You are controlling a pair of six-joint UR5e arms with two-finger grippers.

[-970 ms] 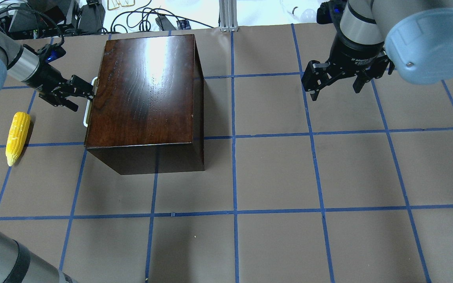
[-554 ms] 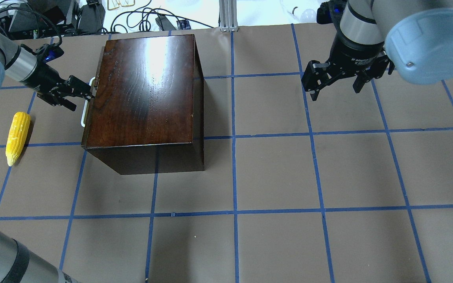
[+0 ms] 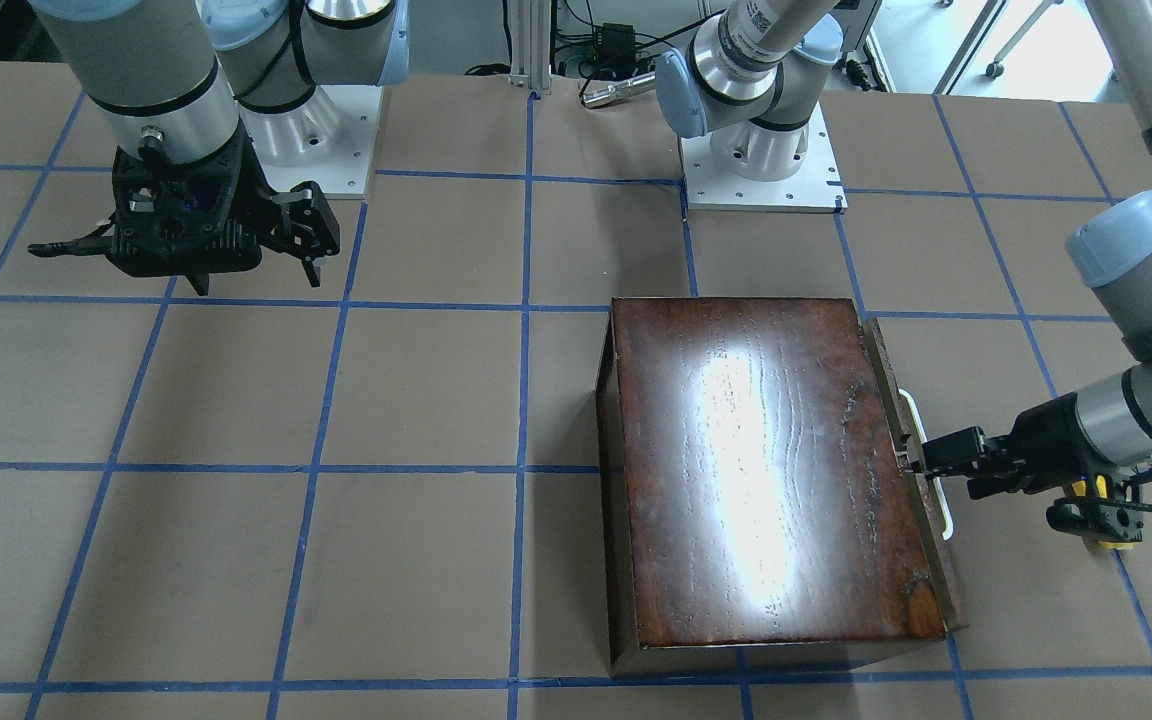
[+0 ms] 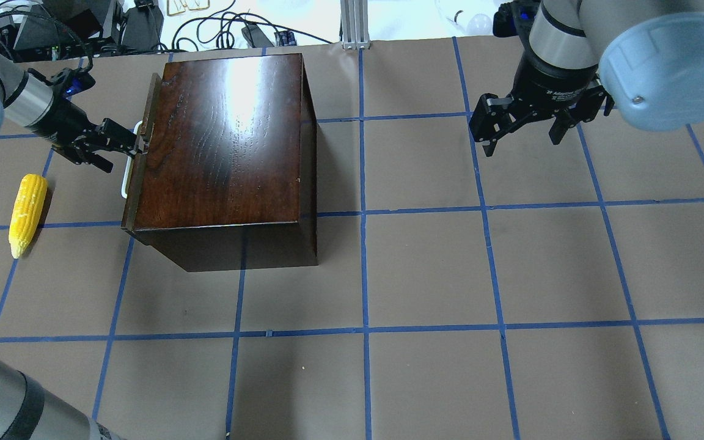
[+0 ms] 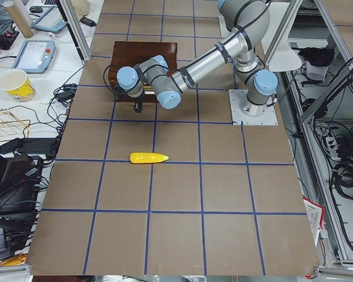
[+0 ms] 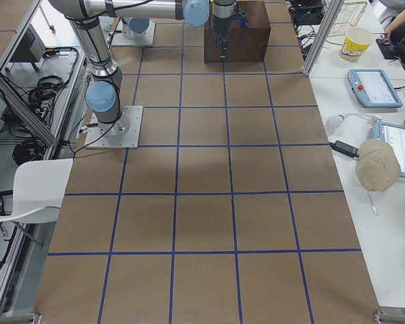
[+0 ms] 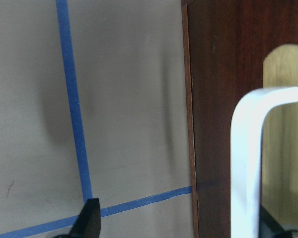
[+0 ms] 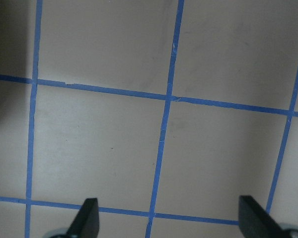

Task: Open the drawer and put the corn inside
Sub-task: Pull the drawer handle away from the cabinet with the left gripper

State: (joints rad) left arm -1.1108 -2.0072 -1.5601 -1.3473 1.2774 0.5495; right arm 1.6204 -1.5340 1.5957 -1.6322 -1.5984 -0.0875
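One corn [image 4: 27,213] lengthwise toward robot; tip nearest.

Place: robotics lab
Signs: taped grid table [image 6: 202,223], aluminium frame [image 6: 317,40], cables [image 4: 223,30], teach pendants [image 6: 374,88]

Brown table [image 4: 425,269] gridded with blue tape [image 4: 364,244] — at twelve o'clock beyond it, tangled black cables [image 4: 217,27] and an aluminium post [image 4: 355,24]. At the side bench, a yellow paper cup [image 5: 15,84] — tablets [image 6: 374,88] too.
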